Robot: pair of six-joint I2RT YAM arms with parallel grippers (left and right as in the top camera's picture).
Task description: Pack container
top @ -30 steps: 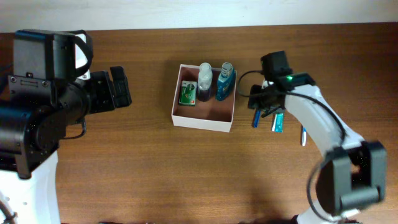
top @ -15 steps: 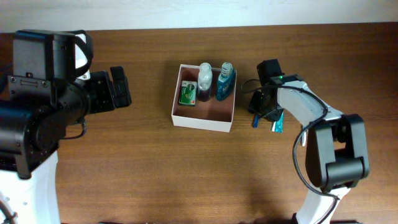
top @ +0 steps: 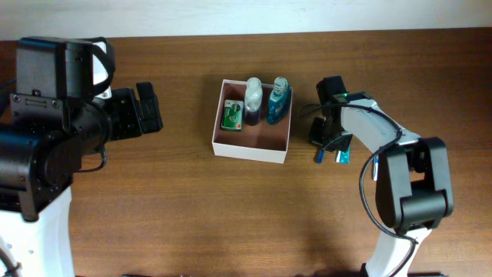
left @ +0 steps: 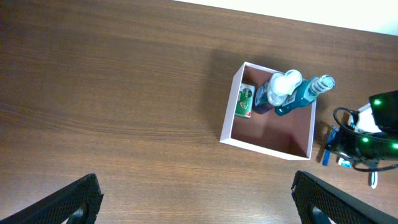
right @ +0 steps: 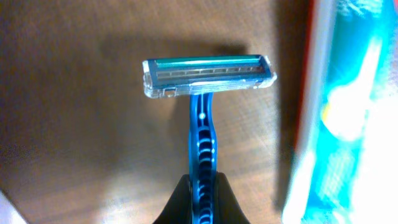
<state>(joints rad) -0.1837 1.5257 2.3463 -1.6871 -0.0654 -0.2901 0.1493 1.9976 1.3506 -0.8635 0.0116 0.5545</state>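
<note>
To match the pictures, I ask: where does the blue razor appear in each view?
Overhead: blue razor just right of the container.
Left wrist: near the right edge, beyond the container.
Right wrist: centre, handle in the right gripper.
Shared landmark: teal packet beside it.

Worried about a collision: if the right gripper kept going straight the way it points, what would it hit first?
Apart from the razor gripped in the right gripper, probably the brown table right behind it; depth is unclear. The teal tube sits off to the side.
</note>
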